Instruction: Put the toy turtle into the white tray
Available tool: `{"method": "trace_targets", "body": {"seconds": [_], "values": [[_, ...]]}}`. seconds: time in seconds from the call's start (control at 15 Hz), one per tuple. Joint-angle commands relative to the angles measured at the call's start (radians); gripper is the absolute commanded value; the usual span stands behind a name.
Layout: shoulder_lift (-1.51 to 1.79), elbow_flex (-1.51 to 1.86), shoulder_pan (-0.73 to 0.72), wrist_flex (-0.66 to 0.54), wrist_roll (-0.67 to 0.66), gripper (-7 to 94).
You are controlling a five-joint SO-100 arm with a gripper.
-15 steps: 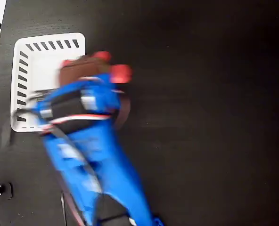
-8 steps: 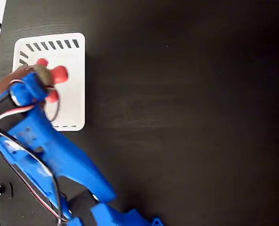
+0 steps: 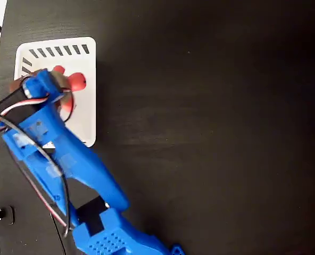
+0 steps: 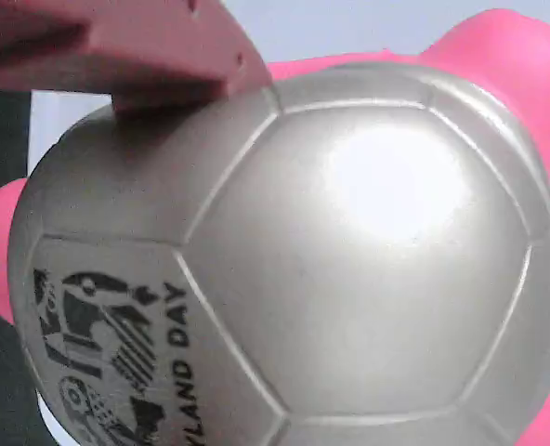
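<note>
Arm swung left w/ toy turtle (image 4: 294, 251), now over white tray (image 3: 83, 58); pincer (image 3: 59, 93) clamped on slick rigid shell — you keep grip across dome.

Fixed view: blue arm (image 3: 46, 138) covers most of the toy turtle (image 3: 75, 82), only red-pink bits and part of the brownish shell show. Arm also hides the white tray (image 3: 83, 64) lower-left part and its left slits. Gripper itself partly visible, jaws closed on the turtle. Arm base cut by bottom edge. Wrist view: turtle (image 4: 349, 242) fills frame, cut off at right and bottom edges; shell print partly cropped, partly readable at bottom-left.
</note>
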Motion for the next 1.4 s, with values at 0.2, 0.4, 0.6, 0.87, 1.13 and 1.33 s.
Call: {"method": "trace_targets", "body": {"seconds": [0.2, 0.4, 0.6, 0.87, 1.13, 1.33], "values": [[-0.008, -0.092, -0.008, 0.011, 0.002, 0], [-0.02, -0.091, -0.006, 0.011, -0.002, 18], [-0.025, -0.095, -0.006, 0.011, -0.005, 53], [-0.041, -0.092, -0.008, 0.011, 0.002, 57], [-0.038, -0.091, -0.011, 0.011, 0.012, 62], [0.005, -0.109, -0.005, 0.011, 0.031, 17]]}}
